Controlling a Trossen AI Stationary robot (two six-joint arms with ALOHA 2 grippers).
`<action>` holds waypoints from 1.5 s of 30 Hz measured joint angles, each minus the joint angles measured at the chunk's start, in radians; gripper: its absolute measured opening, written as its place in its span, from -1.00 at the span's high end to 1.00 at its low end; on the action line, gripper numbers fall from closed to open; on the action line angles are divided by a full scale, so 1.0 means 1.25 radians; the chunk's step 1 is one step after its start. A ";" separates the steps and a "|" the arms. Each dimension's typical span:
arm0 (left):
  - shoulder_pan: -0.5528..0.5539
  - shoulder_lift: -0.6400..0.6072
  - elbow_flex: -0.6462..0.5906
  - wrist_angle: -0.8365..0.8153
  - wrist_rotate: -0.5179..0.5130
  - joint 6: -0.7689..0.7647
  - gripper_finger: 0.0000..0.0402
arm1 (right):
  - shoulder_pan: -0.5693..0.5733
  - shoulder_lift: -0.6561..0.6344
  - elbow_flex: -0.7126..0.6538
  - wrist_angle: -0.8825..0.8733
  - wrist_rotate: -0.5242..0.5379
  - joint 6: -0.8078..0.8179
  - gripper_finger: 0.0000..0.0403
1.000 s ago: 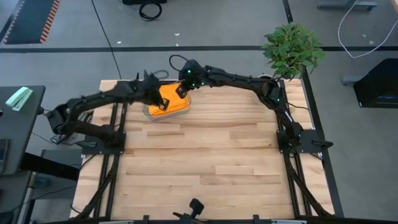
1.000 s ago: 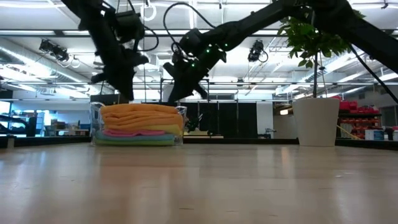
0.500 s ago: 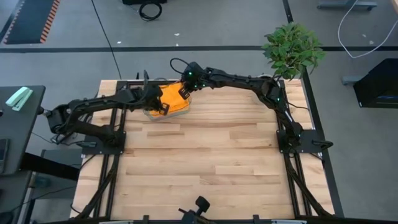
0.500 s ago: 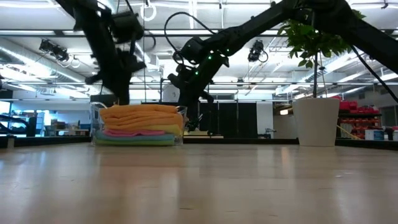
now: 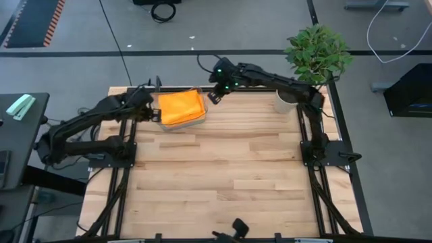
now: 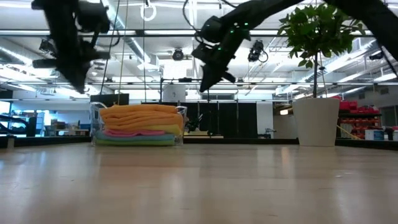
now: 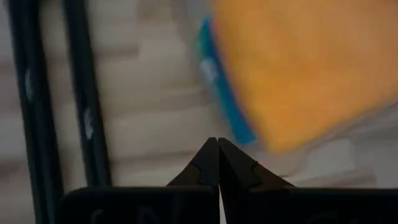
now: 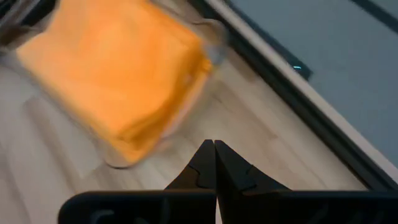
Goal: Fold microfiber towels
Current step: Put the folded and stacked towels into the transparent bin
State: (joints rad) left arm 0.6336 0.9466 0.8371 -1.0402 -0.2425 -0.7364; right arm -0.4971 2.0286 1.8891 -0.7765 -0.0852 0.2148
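Note:
A stack of folded microfiber towels (image 5: 181,106) lies in a clear plastic tray (image 6: 181,126) at the table's far left. The orange towel (image 8: 118,68) is on top; pink, green and blue layers (image 6: 138,136) show beneath it in the low view. My left gripper (image 5: 154,113) hovers shut just left of the tray, above the table. My right gripper (image 5: 214,97) hovers shut to the right of the tray, raised above it. Neither has anything between its fingers, as both wrist views confirm: left gripper (image 7: 217,142), right gripper (image 8: 214,144).
A potted plant (image 5: 317,50) in a white pot (image 5: 285,101) stands at the table's far right corner. Black frame rails (image 7: 37,106) run along the table's left edge beside my left gripper. Bare wood (image 5: 229,175) stretches across the middle and near part of the table.
Both grippers have drawn back from the orange towel on top of the stack. The left has gone toward the table's left edge and rolled; the right has gone up and toward the right edge. Both stay shut. The stack stays in the tray.

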 joint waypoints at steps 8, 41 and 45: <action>0.101 0.049 -0.092 0.034 0.012 -0.033 0.97 | -0.032 -0.132 -0.298 0.185 0.029 0.122 1.00; 0.254 0.548 0.272 0.229 0.081 0.275 0.94 | 0.028 -0.293 -0.407 0.130 0.074 0.144 0.97; 0.242 0.478 0.315 0.134 0.013 0.307 0.96 | 0.033 -0.324 -0.407 0.125 0.065 0.113 0.97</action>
State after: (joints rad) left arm 0.9364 1.5443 1.2303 -0.8722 -0.2267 -0.3522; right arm -0.4553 1.6235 1.3808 -0.6205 -0.0040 0.3558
